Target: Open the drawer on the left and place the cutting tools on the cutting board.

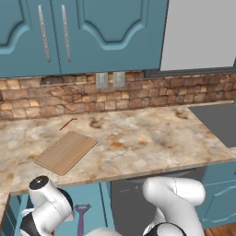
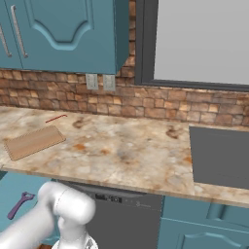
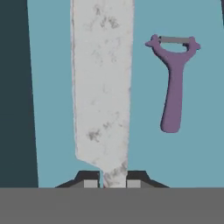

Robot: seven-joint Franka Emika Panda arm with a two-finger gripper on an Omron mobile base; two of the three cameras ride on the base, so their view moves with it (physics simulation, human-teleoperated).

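I see the knife's mottled silver blade point(image 3: 103, 87) running up from between my fingers point(image 3: 90, 179), which are closed on it, lifted above the open teal drawer point(image 3: 197, 153) where the purple Y-shaped peeler point(image 3: 173, 78) lies flat. The arm is folded low under the marbled desk point(image 1: 147, 143), hand pointing down into the drawer. I judge the light-brown wooden cutting board point(image 1: 67, 152), bare on the desk, is next.

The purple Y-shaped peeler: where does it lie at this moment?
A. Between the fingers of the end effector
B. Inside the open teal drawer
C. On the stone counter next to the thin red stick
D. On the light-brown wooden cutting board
B: the purple Y-shaped peeler lies flat on the floor of the open teal drawer, below the counter edge, while the light-brown wooden cutting board on the counter carries nothing.
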